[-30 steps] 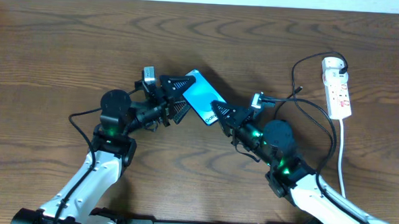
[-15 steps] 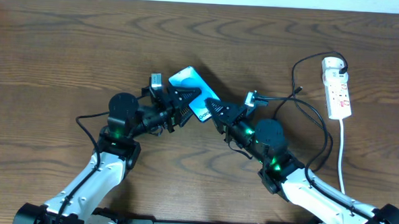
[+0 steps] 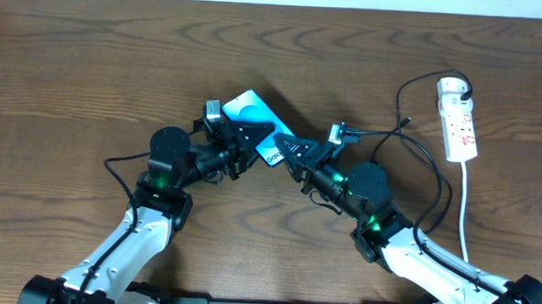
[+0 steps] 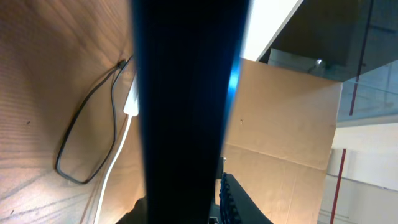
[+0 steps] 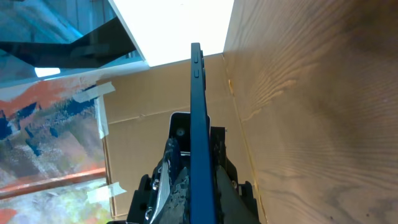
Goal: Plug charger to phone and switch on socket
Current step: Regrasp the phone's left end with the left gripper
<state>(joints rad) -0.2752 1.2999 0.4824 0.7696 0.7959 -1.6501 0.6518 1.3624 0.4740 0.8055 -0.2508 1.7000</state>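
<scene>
Centrally, the phone (image 3: 252, 115) is held tilted above the bench (image 3: 73, 70), left fingers (image 3: 244, 133) closing around it from 8 o'clock and right fingers (image 3: 298, 151) gripping it from 4 o'clock. The socket (image 3: 458, 119) lies well apart at 3 o'clock.

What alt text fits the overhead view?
Two robot arms meet at the phone, the left gripper closing around it and the right gripper closed on it. The white socket lies on the wooden table, far right, the black charger looping beside it.
</scene>
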